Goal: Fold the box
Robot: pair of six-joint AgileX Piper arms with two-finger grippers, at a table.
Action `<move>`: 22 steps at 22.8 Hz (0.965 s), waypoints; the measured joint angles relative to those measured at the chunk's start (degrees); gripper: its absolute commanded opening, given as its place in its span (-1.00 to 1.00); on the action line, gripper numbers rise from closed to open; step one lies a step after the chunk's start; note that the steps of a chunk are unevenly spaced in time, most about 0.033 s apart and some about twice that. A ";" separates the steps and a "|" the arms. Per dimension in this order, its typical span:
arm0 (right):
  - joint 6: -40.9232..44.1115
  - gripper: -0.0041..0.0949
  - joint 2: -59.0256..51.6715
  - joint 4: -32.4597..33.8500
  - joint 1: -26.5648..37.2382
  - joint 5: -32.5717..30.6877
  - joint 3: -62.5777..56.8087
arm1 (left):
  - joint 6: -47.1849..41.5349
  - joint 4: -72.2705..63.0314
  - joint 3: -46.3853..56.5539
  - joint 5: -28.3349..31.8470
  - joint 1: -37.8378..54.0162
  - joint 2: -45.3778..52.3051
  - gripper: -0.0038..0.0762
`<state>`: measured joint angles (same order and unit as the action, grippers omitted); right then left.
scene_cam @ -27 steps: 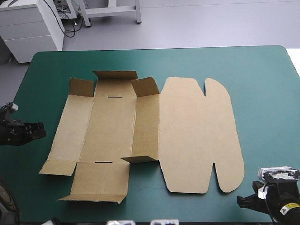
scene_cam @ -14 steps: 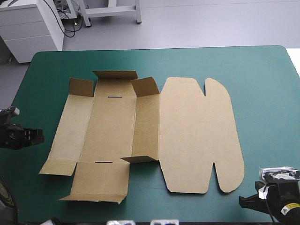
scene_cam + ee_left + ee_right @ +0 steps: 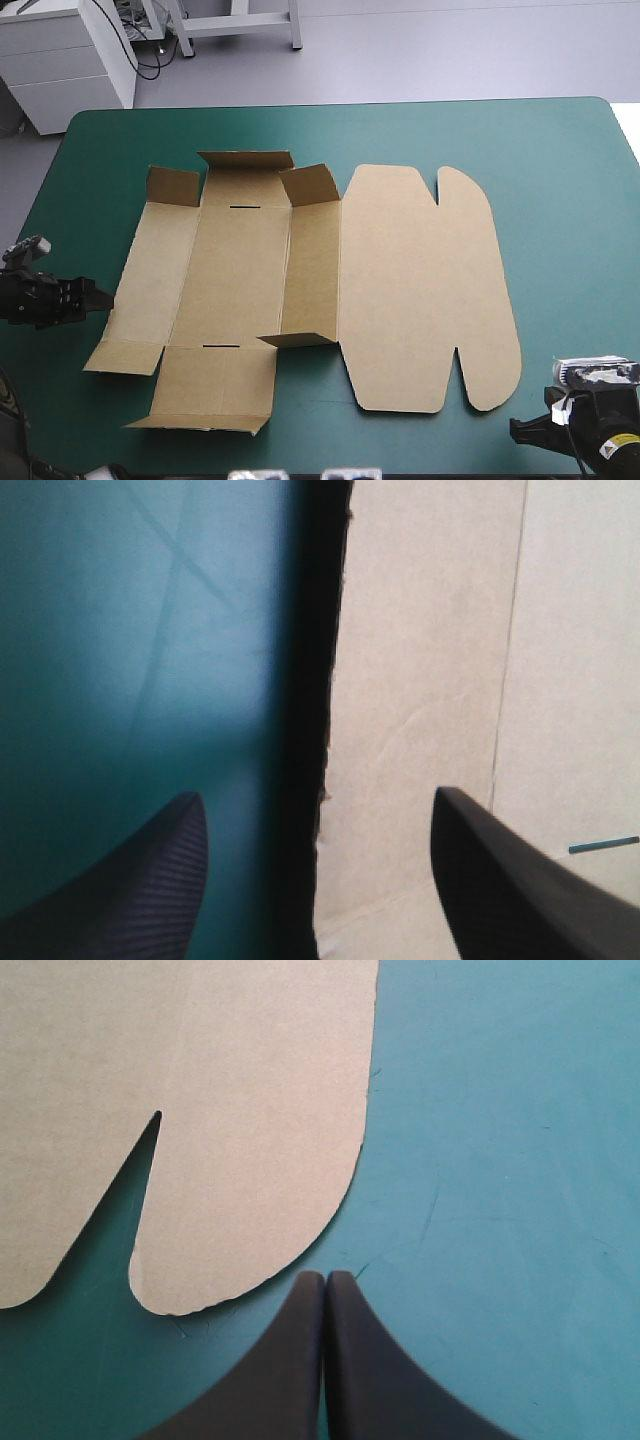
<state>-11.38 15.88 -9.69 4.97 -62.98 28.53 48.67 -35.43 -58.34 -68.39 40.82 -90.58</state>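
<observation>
We are viewing the right gripper (image 3: pixel 324 1282) with its two black fingers (image 3: pixel 285 1370) pressing together, their tips meeting in one pointed arch. Ahead of the fingers, the brown box (image 3: pixel 200 1070) is lying flat on the teal-green cover of the tabletop (image 3: pixel 500 1160). We are seeing one rounded flap (image 3: pixel 260 1180) of the board, its curved edge ending just beside the fingertips; they are not touching it. A narrow tapering notch (image 3: pixel 122 1200) is separating this flap from the wider panel next to it. Bare cover is showing beside the flap and around the fingers.
</observation>
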 measured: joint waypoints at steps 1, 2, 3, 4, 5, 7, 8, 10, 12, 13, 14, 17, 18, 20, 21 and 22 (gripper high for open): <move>0.00 -0.96 0.00 0.00 0.00 0.00 0.00 | 0.24 -0.74 0.00 -0.06 0.00 -0.52 0.25; 0.00 -0.96 0.00 0.00 0.00 0.00 0.00 | 1.25 -2.66 0.00 -0.06 0.00 -1.93 0.25; 0.00 -0.96 0.00 0.00 0.00 0.00 0.00 | 1.75 -3.21 0.00 -0.06 0.00 -2.43 0.25; 0.00 -0.96 0.00 0.04 0.00 0.00 0.00 | 2.28 -3.62 -0.10 -0.06 -0.07 -2.99 0.25; 0.00 -0.96 0.00 0.04 0.00 0.00 0.00 | 2.52 -3.62 -0.14 -0.06 -0.45 -3.43 0.24; 0.00 -0.96 -0.04 0.11 0.00 0.00 0.00 | 2.63 -3.62 -0.17 -0.01 -1.84 -4.28 0.24; 0.00 -0.96 -0.04 0.13 0.00 0.00 0.00 | 2.59 -3.62 -0.17 -0.01 -2.69 -4.61 0.24; 0.00 -0.96 -0.04 0.13 0.00 0.00 0.00 | 2.58 -3.66 -0.17 -0.01 -5.29 -5.36 0.24; 0.00 -0.96 -0.04 0.13 0.00 0.00 0.00 | 2.12 -3.66 -0.17 -0.01 -7.90 -5.98 0.24; 0.00 -0.96 -0.04 0.13 0.00 0.00 0.00 | 1.89 -3.66 -0.17 -0.01 -8.74 -6.18 0.24; 0.00 -0.96 -0.04 0.13 0.00 0.00 0.00 | 1.65 -3.68 -0.17 -0.01 -9.69 -6.38 0.24; 0.00 -0.96 -0.04 0.07 0.00 0.00 0.00 | 1.05 -4.05 -0.17 0.04 -11.58 -6.55 0.24; 0.00 -0.96 -0.04 0.03 0.00 0.00 0.00 | 0.92 -4.29 -0.17 0.04 -12.03 -6.55 0.24; 0.00 -0.96 -0.04 0.01 0.00 0.00 0.00 | 0.78 -4.86 -0.17 0.04 -12.70 -6.55 0.24; 0.00 -0.96 -0.04 0.01 0.00 0.00 0.00 | 0.72 -5.31 -0.17 0.04 -13.10 -6.55 0.24; 0.00 -0.96 -0.04 -0.04 0.00 0.00 0.00 | 0.65 -5.86 -0.17 0.04 -13.23 -6.55 0.24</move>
<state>-11.38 15.83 -9.73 4.97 -62.98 28.53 49.32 -41.29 -58.51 -68.35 27.59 -97.13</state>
